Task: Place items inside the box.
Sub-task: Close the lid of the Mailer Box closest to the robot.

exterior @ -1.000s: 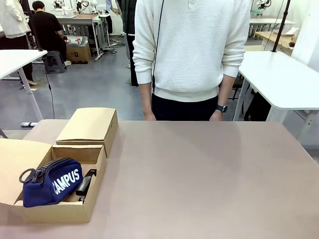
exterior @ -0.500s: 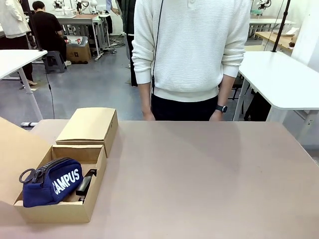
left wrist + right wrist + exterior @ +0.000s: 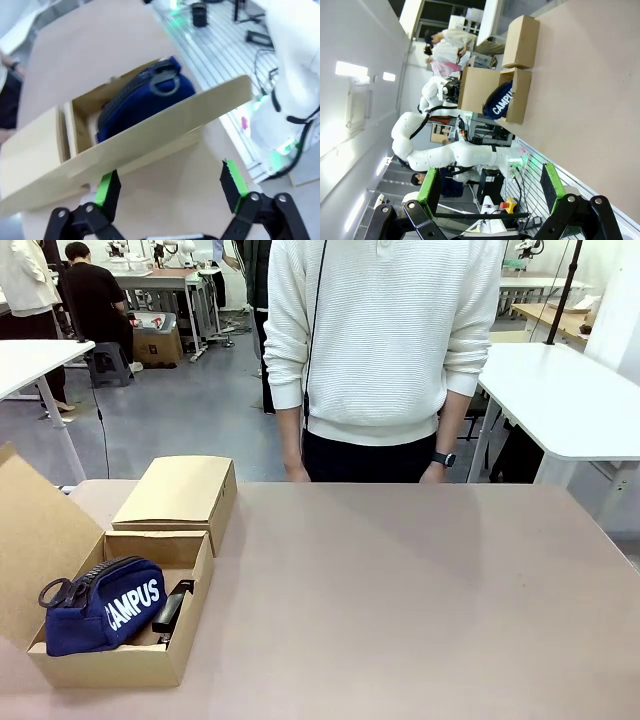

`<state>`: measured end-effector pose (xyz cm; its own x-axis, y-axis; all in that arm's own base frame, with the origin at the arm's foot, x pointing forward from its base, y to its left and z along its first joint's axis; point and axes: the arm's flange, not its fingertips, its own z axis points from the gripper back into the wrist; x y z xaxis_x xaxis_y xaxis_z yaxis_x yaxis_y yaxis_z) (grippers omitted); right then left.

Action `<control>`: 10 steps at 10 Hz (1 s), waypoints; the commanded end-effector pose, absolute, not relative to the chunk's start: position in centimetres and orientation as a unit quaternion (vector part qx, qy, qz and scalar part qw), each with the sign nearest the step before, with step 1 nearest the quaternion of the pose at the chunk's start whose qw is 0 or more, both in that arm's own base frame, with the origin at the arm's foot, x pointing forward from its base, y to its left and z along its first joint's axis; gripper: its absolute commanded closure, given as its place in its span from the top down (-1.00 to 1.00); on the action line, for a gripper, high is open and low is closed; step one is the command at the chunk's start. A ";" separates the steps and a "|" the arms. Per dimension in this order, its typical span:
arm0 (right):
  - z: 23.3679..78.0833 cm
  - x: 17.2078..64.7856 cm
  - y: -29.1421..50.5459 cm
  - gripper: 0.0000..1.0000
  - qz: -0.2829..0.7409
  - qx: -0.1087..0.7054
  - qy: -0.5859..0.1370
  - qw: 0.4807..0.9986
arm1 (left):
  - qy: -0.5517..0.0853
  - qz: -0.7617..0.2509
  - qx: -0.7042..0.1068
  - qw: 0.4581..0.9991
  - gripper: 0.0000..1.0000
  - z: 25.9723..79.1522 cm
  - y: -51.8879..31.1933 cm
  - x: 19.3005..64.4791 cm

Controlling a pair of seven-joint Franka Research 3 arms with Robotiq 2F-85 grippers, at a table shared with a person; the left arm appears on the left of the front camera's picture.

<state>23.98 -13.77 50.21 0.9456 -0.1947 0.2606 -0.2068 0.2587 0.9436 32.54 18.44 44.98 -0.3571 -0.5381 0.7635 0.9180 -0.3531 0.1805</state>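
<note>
We see the open cardboard box (image 3: pixel 150 660) at the near left corner of the desk (image 3: pixel 400 600), its long lid flap (image 3: pixel 35 535) raised at the left side. Inside it lies the navy pouch (image 3: pixel 100 605) lettered "CAMPUS", its zip pull ring towards the left, filling most of the box and standing proud of the rim. Just beside the pouch, against the box's right wall, sits a black stapler (image 3: pixel 172 608), partly tucked under the pouch. A second, closed cardboard box (image 3: pixel 180 495) stands touching the far side of the open one, near the desk's left edge.

In the left wrist view our left gripper (image 3: pixel 170 187) is spread wide, nothing between its green pads (image 3: pixel 234 180), and it hovers just behind the raised flap (image 3: pixel 150 135), with the pouch (image 3: pixel 145 100) beyond it. Whether a pad touches the flap we cannot tell.

In the right wrist view our right gripper (image 3: pixel 487 187) is likewise spread wide and holds nothing, well apart from the box (image 3: pixel 517 97).

A person in a white sweater (image 3: pixel 385 330) stands at the far edge of the desk, arms hanging down
</note>
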 end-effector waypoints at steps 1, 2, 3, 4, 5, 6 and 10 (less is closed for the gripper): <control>50.4 24.0 -13.8 1.00 0.010 0.615 -0.173 0.769 | -0.288 -0.806 -0.309 0.416 1.00 41.1 19.8 30.3; 50.4 24.0 -13.8 1.00 0.010 0.615 -0.173 0.769 | -0.291 -0.809 -0.314 0.403 1.00 41.0 18.9 29.9; 50.4 24.0 -13.8 1.00 0.010 0.615 -0.173 0.769 | -0.302 -0.808 -0.325 0.388 1.00 41.2 17.8 29.5; 50.4 24.0 -13.8 1.00 0.010 0.615 -0.173 0.769 | -0.314 -0.803 -0.327 0.386 1.00 41.4 16.4 29.5; 50.4 24.0 -13.8 1.00 0.010 0.615 -0.173 0.769 | -0.334 -0.794 -0.314 0.400 1.00 41.6 14.9 29.5; 50.4 24.0 -13.8 1.00 0.010 0.615 -0.173 0.769 | -0.369 -0.759 -0.311 0.437 1.00 42.1 13.7 29.9; 50.4 24.0 -13.8 1.00 0.010 0.615 -0.173 0.769 | -0.366 -0.752 -0.314 0.449 1.00 42.5 14.3 30.1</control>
